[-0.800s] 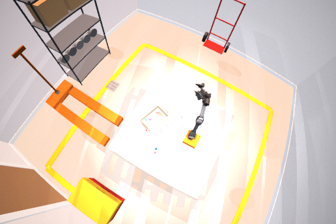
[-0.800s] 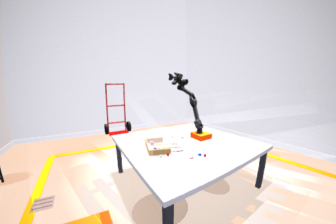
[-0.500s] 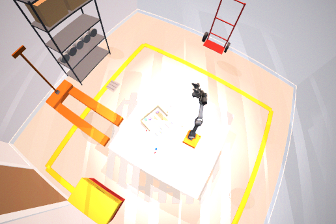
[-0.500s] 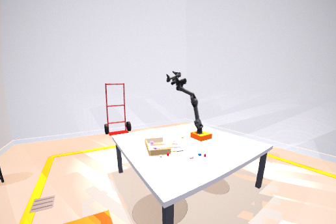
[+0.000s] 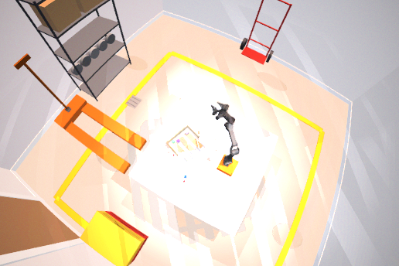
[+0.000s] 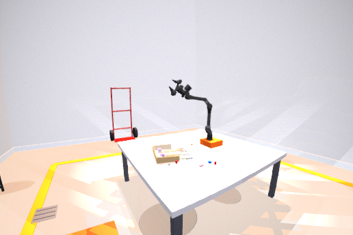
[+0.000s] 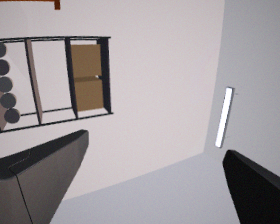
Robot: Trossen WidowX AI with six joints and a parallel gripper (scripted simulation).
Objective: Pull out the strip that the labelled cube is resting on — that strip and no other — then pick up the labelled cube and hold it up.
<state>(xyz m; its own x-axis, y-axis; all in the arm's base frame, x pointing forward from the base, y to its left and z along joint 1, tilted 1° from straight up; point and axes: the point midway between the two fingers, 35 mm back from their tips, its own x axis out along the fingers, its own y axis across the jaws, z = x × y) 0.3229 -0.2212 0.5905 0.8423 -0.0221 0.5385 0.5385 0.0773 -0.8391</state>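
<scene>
A shallow tan tray stands on the white table. Pale strips lie in it side by side, overexposed and hard to separate. Small cubes are at its far side, among them a purple one and a green one. No label can be read, so the labelled cube and the strip under it cannot be told. My gripper is open and empty, high above the table and away from the tray. The wrist view shows wall, ceiling and shelf between and beyond the fingers.
Small blue and red pieces lie on the table away from the tray. Another red piece lies close beside the tray. The arm stands on an orange base. A shelf and pallet jack stand off the table.
</scene>
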